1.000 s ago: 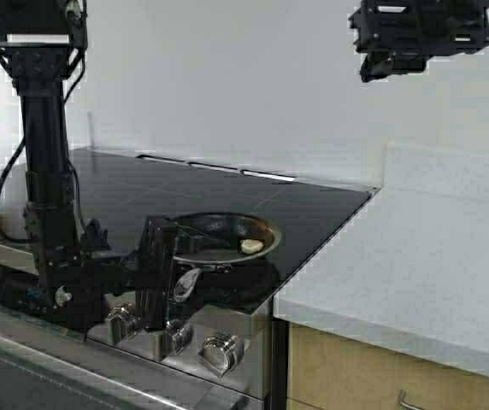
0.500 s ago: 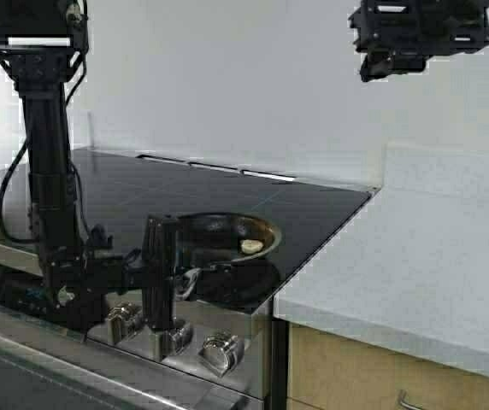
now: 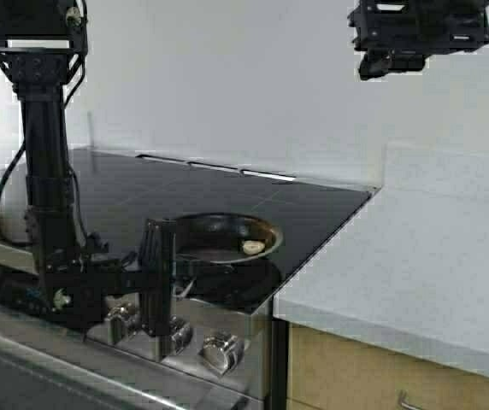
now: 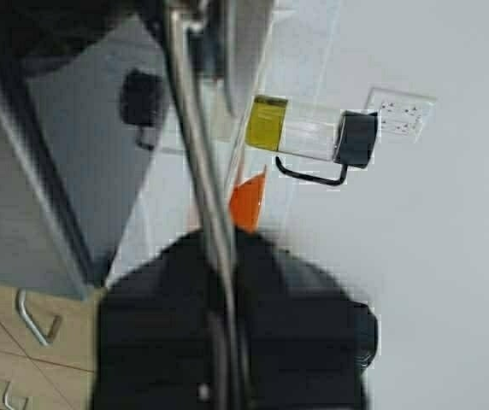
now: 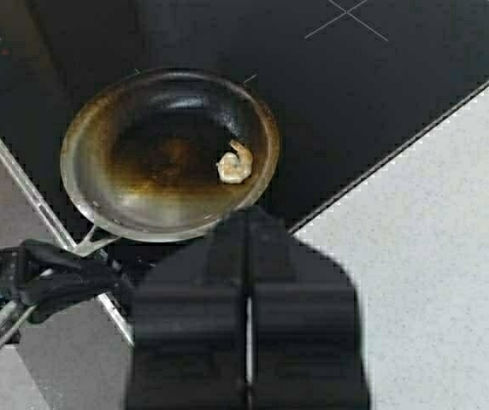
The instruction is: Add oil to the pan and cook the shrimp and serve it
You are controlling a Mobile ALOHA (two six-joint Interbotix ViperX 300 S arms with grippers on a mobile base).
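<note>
High view — pan at cooktop front edge.

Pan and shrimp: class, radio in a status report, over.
Left gripper shut on pan handle. Right gripper shut, high above pan. Shrimp inside, near rim. Nothing in the way.

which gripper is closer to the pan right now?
Left. The left gripper is shut on the handle of the pan; the right gripper, shut, hangs high above it.
</note>
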